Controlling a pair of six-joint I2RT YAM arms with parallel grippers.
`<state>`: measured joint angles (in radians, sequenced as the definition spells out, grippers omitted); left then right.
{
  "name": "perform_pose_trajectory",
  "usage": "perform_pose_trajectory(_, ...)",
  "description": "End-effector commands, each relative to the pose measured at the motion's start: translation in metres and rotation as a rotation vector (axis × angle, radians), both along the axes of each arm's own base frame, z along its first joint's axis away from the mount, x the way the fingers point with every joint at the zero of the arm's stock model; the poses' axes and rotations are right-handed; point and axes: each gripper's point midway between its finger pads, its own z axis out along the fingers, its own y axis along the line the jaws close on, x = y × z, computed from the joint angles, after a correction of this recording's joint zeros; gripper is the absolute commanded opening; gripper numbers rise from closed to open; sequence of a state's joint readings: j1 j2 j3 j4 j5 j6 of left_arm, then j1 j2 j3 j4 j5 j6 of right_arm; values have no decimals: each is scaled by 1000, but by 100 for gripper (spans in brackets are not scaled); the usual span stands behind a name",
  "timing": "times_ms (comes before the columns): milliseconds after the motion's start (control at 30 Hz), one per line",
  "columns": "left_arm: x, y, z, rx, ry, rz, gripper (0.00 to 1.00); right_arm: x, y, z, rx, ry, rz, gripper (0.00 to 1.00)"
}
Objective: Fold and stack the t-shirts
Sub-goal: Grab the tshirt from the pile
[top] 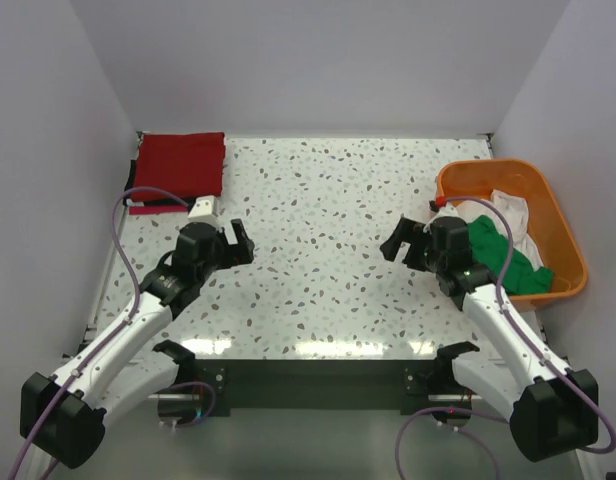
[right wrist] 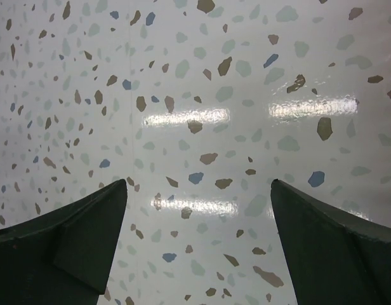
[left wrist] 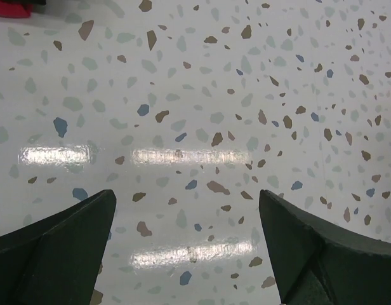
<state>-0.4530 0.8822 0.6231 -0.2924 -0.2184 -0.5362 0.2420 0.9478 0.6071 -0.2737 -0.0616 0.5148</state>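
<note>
Three shirts look dealt with, two not.

Top view: red t-shirt (top: 180, 163) lies folded in the worktop's (top: 318, 190) far-left corner, a thin dark one (top: 168, 202) and another red one showing at its near edge. White t-shirt (top: 510, 212) and green t-shirt (top: 500, 258) sit crumpled in the orange tub (top: 493, 165) at the right edge. Left gripper (top: 235, 245) and right gripper (top: 398, 242) hover mid-top, both spread wide and empty.

Left wrist: fingers (left wrist: 62, 248) well apart over bare speckle.

Right wrist: the same, nothing between the fingers (right wrist: 68, 248).

Likely next: the right arm fetches from the tub. Best to pinch one shirt only, near an edge, and lift it clear of the rim so the other doesn't drag.
</note>
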Motion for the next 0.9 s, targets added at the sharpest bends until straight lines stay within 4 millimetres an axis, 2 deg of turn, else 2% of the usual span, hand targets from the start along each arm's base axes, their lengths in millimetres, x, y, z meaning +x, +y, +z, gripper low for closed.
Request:
perform_pose_trajectory(0, 6, 0, 11, -30, -54, 29, 100, 18, 4, 37, 2, -105, 15, 99)
perform_pose_trajectory(67, 7, 1, 12, -28, -59, 34, 100, 25, 2, 48, -18, -123, 12, 99)
perform_pose_trajectory(100, 7, 2, 12, -28, -59, 37, 100, 33, 2, 66, -23, -159, 11, 99)
perform_pose_trajectory(167, 6, 2, 11, -26, -57, 39, 100, 42, -3, 74, -62, -158, -5, 99)
perform_pose_trajectory(200, 6, 3, 11, -25, -58, 45, 100, 51, -6, 99, -76, -198, -28, 99)
perform_pose_trajectory(233, 6, 4, 12, -26, -61, 48, 100, 59, -27, 104, -144, -196, -132, 99)
perform_pose_trajectory(267, 6, 4, 13, -27, -64, 49, 100, 57, -42, 93, -204, -115, -200, 99)
perform_pose_trajectory(300, 7, 5, 13, -24, -65, 55, 100, 64, -53, 114, -213, -127, -288, 99)
perform_pose_trajectory(367, 6, 6, 10, -18, -57, 61, 100, 60, -89, 116, -303, -70, -440, 99)
perform_pose_trajectory(400, 6, 8, 10, -16, -55, 67, 100, 67, -96, 124, -297, -64, -474, 99)
perform_pose_trajectory(433, 6, 7, 10, -19, -56, 67, 100, 68, -119, 125, -294, -45, -534, 99)
perform_pose_trajectory(500, 6, 7, 11, -20, -60, 65, 100, 67, -142, 123, -286, 6, -577, 99)
perform_pose_trajectory(533, 7, 6, 12, -21, -64, 59, 100, 61, -170, 120, -293, 40, -655, 99)
perform_pose_trajectory(600, 7, 4, 14, -22, -67, 48, 100, 53, -189, 111, -297, 82, -705, 99)
perform_pose_trajectory(633, 8, 4, 14, -21, -70, 48, 100, 50, -208, 103, -299, 110, -756, 99)
perform_pose_trajectory(800, 12, 2, 16, -12, -67, 43, 100, 41, -258, 69, -313, 210, -898, 99)
perform_pose_trajectory(867, 15, 0, 13, -6, -57, 37, 100, 49, -277, 56, -301, 209, -969, 99)
